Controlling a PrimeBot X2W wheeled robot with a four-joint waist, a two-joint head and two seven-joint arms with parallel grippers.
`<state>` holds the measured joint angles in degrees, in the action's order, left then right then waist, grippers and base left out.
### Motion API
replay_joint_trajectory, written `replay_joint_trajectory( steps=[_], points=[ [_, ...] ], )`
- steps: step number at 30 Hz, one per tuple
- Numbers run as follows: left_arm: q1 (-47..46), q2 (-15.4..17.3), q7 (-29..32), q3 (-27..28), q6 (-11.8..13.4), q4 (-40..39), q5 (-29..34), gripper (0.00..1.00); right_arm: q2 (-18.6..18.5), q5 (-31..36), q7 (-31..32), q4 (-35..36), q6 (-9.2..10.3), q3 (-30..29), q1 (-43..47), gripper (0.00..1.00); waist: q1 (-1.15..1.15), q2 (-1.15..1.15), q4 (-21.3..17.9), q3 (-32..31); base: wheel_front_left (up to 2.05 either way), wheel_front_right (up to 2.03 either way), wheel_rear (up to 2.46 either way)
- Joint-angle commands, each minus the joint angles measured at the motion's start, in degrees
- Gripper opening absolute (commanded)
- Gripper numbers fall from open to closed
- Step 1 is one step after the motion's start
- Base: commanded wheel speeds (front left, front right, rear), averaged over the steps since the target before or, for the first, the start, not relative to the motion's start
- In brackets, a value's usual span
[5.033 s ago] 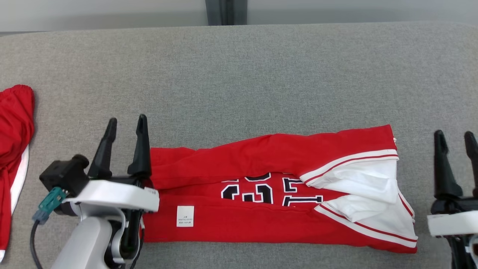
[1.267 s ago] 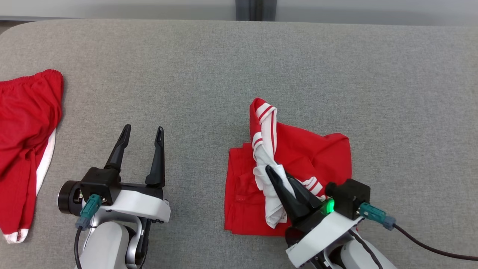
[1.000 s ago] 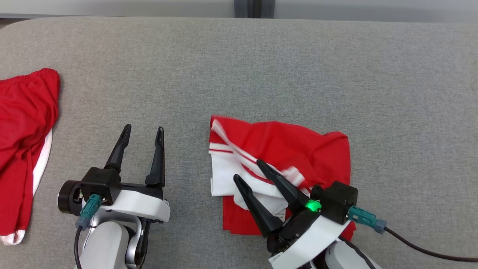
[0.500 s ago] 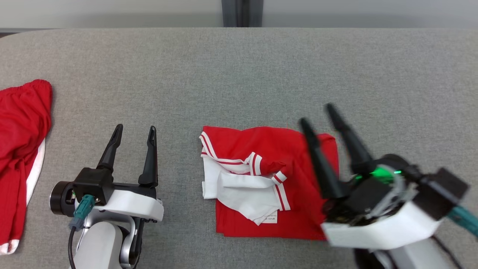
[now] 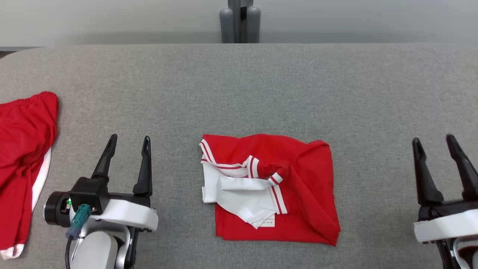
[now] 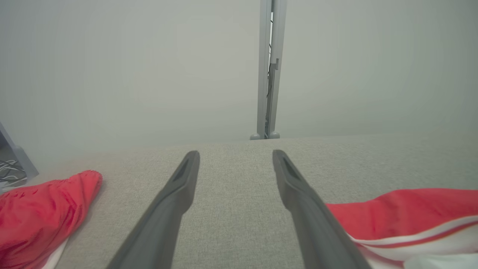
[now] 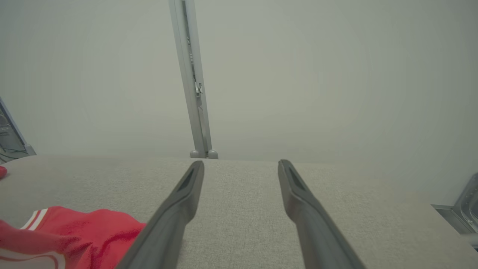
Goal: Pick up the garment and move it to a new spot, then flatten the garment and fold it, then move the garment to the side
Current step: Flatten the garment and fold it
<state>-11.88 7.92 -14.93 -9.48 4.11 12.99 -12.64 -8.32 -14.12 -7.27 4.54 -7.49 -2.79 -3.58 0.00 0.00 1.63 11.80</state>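
Head view
Garment (image 5: pixel 298 186): red with white striped trim, folded into a rough square, lying flat on the grey bench (image 5: pixel 239 82) midway between its left and right edges, nearer the near edge than the far one. A small white label shows on its near part.
Left hand (image 5: pixel 129 137): wide open, holding nothing, near the near edge, apart from the garment on the hand's right.
Right hand (image 5: pixel 433 138): wide open, empty, well apart from the garment, close to the bench's right edge.
Second red garment (image 5: pixel 22 149): loose at the bench's left edge.
Post (image 5: pixel 239 22): grey, upright behind the far edge.

Left wrist view
Fingers (image 6: pixel 175 201): spread, bare bench between them.
Garment: its red and white edge lies low in the view, just beside one finger; whether they touch I cannot tell.
Second red garment: on the opposite side.

Right wrist view
Fingers: spread over bare bench.
Garment: red corner at the view's lower left.
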Motion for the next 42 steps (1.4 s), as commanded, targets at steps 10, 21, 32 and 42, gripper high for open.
replay_joint_trajectory(
  steps=[10, 21, 32, 42],
  points=[
    [1.99, 0.83, -0.15, -0.07, 0.58, -0.02, -0.53, 1.00, 1.11, 1.95, 1.50, -2.67, -0.01, -5.00, 5.73, 1.00, 0.00, 0.00, 0.01, -2.00, 0.00, 0.00, 0.00],
    [1.56, 0.96, 0.18, -0.79, 0.99, -0.52, -0.80, 1.00, 1.10, 0.78, 2.16, -2.57, -0.01, -3.85, 4.18, 1.00, 0.00, 0.00, 0.36, -1.46, 0.00, 0.00, 0.00],
    [-1.41, -0.52, 0.04, -3.08, -0.04, 0.06, -0.73, 1.00, -3.37, -4.31, 1.42, -12.73, -0.01, 12.04, -7.61, 0.00, 0.00, 0.00, 4.75, 1.51, 0.00, 0.00, 0.00],
    [-2.62, -1.89, -0.19, -2.77, 0.29, 1.29, -1.45, 1.00, -6.04, -11.15, -0.69, -25.78, -0.01, 27.76, -18.04, 0.00, 0.00, 0.00, 9.05, 3.24, 0.00, 0.00, 0.00]
  ],
)
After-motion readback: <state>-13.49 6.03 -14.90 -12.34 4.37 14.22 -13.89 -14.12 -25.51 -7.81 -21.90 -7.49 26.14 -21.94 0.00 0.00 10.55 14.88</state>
